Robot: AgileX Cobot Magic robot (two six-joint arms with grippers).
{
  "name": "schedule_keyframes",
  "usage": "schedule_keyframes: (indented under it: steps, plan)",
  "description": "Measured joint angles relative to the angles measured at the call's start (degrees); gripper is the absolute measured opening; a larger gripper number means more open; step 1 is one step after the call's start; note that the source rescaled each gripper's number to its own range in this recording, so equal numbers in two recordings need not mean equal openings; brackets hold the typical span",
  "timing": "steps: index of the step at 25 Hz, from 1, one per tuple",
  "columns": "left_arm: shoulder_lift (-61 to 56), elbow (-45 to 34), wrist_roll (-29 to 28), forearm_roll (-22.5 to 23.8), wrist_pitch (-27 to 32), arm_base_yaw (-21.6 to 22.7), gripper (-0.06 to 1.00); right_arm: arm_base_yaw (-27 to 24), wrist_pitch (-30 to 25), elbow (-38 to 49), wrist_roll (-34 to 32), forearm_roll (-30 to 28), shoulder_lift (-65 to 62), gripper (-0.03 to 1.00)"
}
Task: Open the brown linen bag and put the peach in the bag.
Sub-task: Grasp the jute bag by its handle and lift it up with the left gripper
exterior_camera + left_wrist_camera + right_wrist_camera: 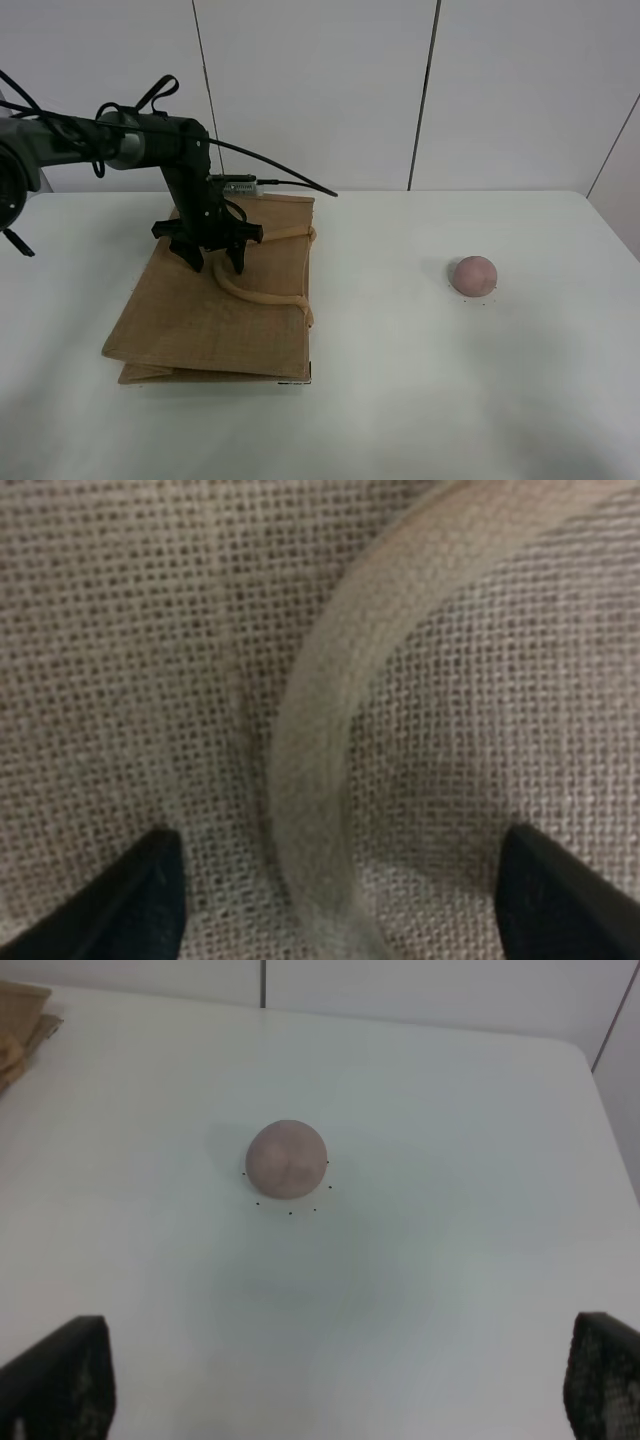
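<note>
Step in hand: opening the bag; the peach has not been picked up. My left gripper [216, 265] sits low over the far half of the brown linen bag [200, 320], which lies flat and closed on the left of the table [420, 400]. The jaws are spread and hold nothing. In the left wrist view the pale rope handle [310, 740] curves between the two dark fingertips, with the coarse weave close beneath. I cannot tell whether the tips touch the cloth. Next move, as I judge it: close on this handle alone, without pinching the fabric under it, then lift so the upper panel parts from the lower. The jute looks limp, so both layers may rise together. To the right, well apart from the bag, the peach [473, 275] rests on bare table. It is small, round and matte dusty pink, with a faint crease, and it would likely roll if nudged. My right gripper [332, 1380] does not show in the high view. Its wrist view shows the fingers wide apart and empty, short of the peach on its near side.
</note>
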State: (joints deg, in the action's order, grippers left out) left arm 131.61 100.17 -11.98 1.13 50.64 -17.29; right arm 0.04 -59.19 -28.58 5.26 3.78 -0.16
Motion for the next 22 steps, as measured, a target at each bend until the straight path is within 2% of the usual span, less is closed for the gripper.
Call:
schedule_keyframes:
  steps: [4,6,9,12,13,17,22]
  plan:
    - [1.5,0.0,0.0,0.1,-0.6,0.0,0.99,0.0,0.0,0.0,0.0,0.0,0.0,1.00]
    - [1.6,0.0,0.0,0.2,-0.7,0.0,0.88,0.0,0.0,0.0,0.0,0.0,0.0,1.00]
    - [1.8,0.1,0.0,0.1,-1.1,0.0,0.55,0.0,0.0,0.0,0.0,0.0,0.0,1.00]
    - [1.8,0.1,0.0,0.2,-1.1,0.0,0.09,0.0,0.0,0.0,0.0,0.0,0.0,1.00]
    - [1.8,0.1,0.0,0.2,-1.0,0.0,0.00,0.0,0.0,0.0,0.0,0.0,0.0,1.00]
    - [0.6,0.4,-0.2,0.4,0.3,0.1,0.00,0.0,0.0,0.0,0.0,0.1,0.0,1.00]
    - [-4.4,4.7,0.3,1.0,6.7,0.1,0.00,0.0,0.0,0.0,0.0,0.1,0.0,1.00]
